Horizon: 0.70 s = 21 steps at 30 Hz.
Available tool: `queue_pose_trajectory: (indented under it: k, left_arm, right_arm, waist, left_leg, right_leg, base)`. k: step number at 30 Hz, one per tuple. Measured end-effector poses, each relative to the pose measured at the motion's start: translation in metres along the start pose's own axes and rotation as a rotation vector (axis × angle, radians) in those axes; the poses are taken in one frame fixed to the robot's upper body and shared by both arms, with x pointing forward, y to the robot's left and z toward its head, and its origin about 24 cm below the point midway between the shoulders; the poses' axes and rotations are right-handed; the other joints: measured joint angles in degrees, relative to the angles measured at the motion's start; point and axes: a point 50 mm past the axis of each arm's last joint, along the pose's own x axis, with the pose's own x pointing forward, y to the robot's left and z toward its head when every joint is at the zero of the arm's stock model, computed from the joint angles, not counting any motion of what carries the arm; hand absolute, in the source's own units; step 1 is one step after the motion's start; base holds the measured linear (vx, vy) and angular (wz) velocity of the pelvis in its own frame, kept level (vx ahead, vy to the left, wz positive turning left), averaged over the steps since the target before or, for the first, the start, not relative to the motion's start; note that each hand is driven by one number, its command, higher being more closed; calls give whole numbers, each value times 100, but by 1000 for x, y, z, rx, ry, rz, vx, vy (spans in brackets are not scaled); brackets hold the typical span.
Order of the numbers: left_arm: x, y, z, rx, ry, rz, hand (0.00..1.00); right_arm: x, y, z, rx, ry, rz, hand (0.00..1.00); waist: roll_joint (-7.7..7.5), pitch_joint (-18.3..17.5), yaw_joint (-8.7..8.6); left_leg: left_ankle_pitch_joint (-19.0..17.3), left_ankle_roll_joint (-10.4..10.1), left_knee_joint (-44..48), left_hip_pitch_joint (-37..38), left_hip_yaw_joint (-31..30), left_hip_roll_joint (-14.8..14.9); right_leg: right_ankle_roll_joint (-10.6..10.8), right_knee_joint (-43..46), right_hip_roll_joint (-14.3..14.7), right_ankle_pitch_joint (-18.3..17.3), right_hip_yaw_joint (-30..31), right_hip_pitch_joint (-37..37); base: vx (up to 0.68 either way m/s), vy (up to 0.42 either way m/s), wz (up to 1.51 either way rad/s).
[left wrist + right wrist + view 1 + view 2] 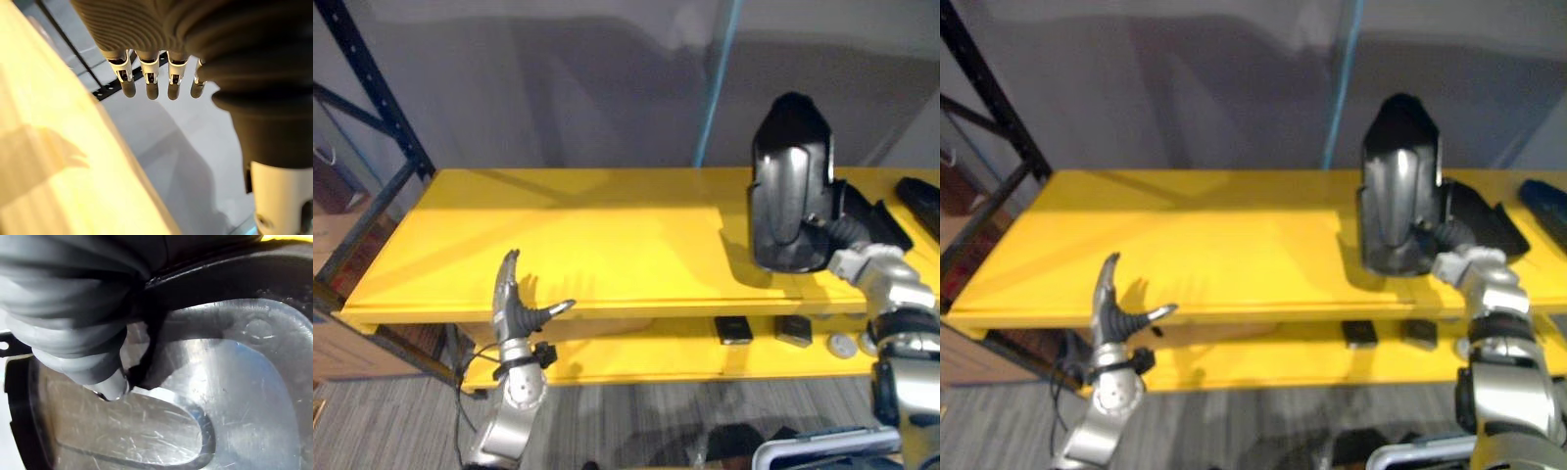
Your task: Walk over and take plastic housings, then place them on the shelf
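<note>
A tall black glossy plastic housing (790, 196) stands upright on the right part of the yellow top shelf (587, 235). My right hand (850, 233) reaches in from the right and grips its side. In the right wrist view the thumb (113, 386) presses on the housing's shiny surface (234, 396). My left hand (509, 302) is raised at the shelf's front edge on the left, fingers (151, 88) straight and thumb spread, holding nothing.
More black housing parts (873, 217) lie behind the held one, with another (922, 204) at the far right. The lower yellow shelf carries two small black boxes (734, 330) and a round silver piece (842, 345). A black rack post (372, 93) stands at the left.
</note>
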Motion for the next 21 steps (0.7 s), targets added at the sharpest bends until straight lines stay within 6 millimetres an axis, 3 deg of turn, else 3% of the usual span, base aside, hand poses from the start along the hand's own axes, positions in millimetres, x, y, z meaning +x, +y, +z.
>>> queue_pose_trajectory:
  k: [8,13,21]
  left_arm:
    - [-16,-5,-7,-61,50,-74,0]
    - [-21,-7,-8,-70,52,-93,0]
    - [-23,-9,-4,-93,32,-126,0]
  right_arm:
    - [1,-5,-4,47,72,-19,100]
    - [1,-7,-7,58,131,-58,100]
    - [-6,-16,-33,83,294,-116,100]
  waist:
    - [-2,129,269]
    - [-36,152,270]
    - [-42,288,275]
  left_leg:
    - [115,-17,1,-87,-166,-9]
    - [171,-41,-3,-171,-271,-27]
    - [220,-63,-22,-163,-270,5]
  right_leg:
    - [-36,6,2,-28,-166,-1]
    - [-9,19,-12,-117,-284,0]
    - [-10,35,14,-117,-283,2]
  base:
    - [-18,-9,13]
    - [-30,-16,11]
    - [-13,-6,1]
